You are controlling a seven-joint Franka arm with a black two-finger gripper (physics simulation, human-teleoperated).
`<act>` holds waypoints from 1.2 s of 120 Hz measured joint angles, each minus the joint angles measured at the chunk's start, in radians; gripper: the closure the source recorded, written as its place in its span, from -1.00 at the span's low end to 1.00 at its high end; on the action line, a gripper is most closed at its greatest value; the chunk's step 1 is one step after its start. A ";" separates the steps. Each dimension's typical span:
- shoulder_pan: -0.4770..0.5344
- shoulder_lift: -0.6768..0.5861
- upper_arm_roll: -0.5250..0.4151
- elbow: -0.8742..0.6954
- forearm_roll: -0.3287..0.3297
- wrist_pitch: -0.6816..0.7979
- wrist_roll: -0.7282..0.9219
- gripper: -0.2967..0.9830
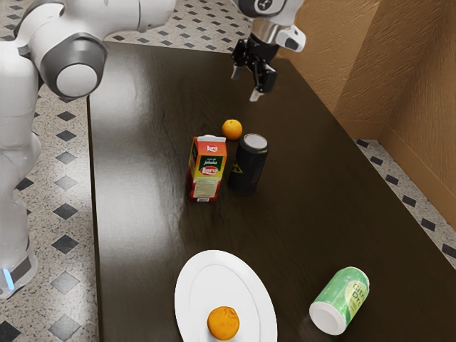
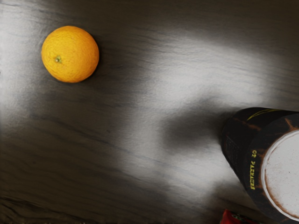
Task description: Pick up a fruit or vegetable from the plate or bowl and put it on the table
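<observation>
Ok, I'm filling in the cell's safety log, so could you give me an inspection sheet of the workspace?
Surface: dark table, wood-grained, with bright glare patches.
Job's things: white plate with one orange fruit on it; another orange on the table.
Clutter: carton and black can upright near that orange; green can on its side.
Gripper: my gripper is open above the table, holding nothing.
Cables: nothing seen.
Surroundings: tiled floor, brown walls.

Exterior view from high, slanting across table [image 1: 142, 235], wrist view from above, closer, facing down, both sharing orange [image 2: 70, 54], black can [image 2: 247, 140]
</observation>
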 joint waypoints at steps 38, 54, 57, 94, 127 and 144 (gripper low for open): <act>-0.072 -0.119 -0.031 0.124 -0.052 -0.057 -0.019 -0.54; -0.274 -0.141 -0.161 0.127 -0.077 -0.095 -0.066 -0.54; -0.315 -0.138 -0.187 0.122 -0.079 -0.100 -0.077 -0.54; -0.379 -0.138 -0.235 -0.116 -0.094 -0.073 -0.266 -0.52; -0.585 -0.164 -0.214 -0.291 -0.067 0.032 -0.459 -0.52; -0.723 -0.171 -0.215 -0.365 -0.081 0.136 -0.551 -0.50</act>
